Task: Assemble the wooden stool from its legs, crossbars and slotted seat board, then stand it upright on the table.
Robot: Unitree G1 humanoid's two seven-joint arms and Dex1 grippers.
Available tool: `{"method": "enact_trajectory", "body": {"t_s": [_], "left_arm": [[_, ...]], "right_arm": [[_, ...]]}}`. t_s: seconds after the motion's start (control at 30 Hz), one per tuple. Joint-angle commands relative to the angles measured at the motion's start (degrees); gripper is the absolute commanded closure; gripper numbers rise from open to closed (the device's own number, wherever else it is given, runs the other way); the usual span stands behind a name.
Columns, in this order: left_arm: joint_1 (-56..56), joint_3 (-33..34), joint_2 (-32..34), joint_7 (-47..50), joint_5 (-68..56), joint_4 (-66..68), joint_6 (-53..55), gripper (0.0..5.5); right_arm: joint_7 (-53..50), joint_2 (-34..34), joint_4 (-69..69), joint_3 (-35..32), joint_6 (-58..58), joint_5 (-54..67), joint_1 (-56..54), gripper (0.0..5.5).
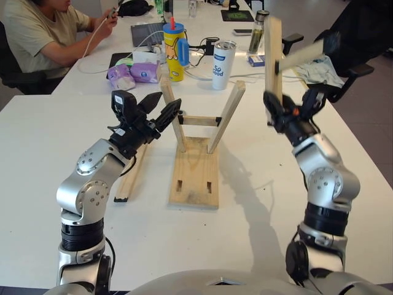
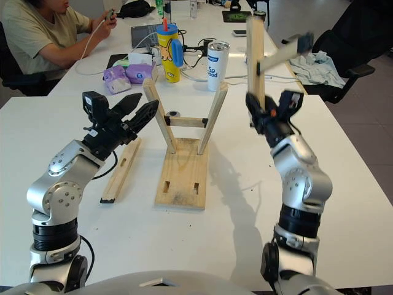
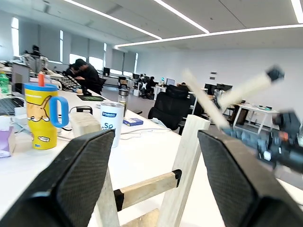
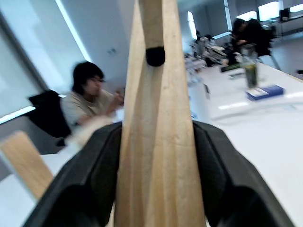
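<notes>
right pincer (image 1: 287, 112): clamps tight on a raised leg (image 1: 273, 52), holds it upright and high over the right side of the table (image 1: 55, 141), with a side crossbar (image 1: 302, 54) jutting out from about its middle. left pincer (image 1: 161, 109): gapes wide, grips nothing, hovers over the table just beside the left standing leg (image 1: 174, 120). seat board (image 1: 195, 178): lies flat mid-table, two free slots showing at the near end, two legs planted at the far end and leaning apart. right standing leg (image 1: 226, 117): joins the left one through a short crossbar (image 1: 199, 121). loose leg (image 1: 131, 178): lies flat on the table near the board's left edge, apart from it, under the left arm. behind the stool: yellow cup (image 1: 174, 52), white tumbler (image 1: 223, 64), purple tissue packs (image 1: 132, 72).
</notes>
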Motion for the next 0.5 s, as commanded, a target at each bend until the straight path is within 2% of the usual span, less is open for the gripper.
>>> {"method": "enact_trajectory", "body": {"t_s": [0.03, 0.17, 0.33, 0.5], "left_arm": [[-4.2, 4.6, 0.7, -0.5, -10.3, 2.2, 5.5, 1.70], [-6.6, 7.9, 1.2, -1.7, -23.4, 4.3, 10.4, 0.98], [-7.5, 8.8, 2.9, -4.7, -34.4, 9.2, 15.7, 0.13], [-7.2, 8.6, 4.2, -6.1, -37.9, 11.8, 17.7, 0.10]], "right_arm": [[7.5, -3.9, -0.8, 2.4, 4.1, 6.5, -3.5, 3.45], [14.6, -5.5, 1.1, 3.0, 13.6, 18.6, -3.7, 3.45], [23.1, -7.7, 1.9, 4.9, 24.0, 30.7, -0.4, 3.45], [28.3, -10.3, 4.1, 5.9, 28.2, 35.1, 0.4, 3.45]]}}
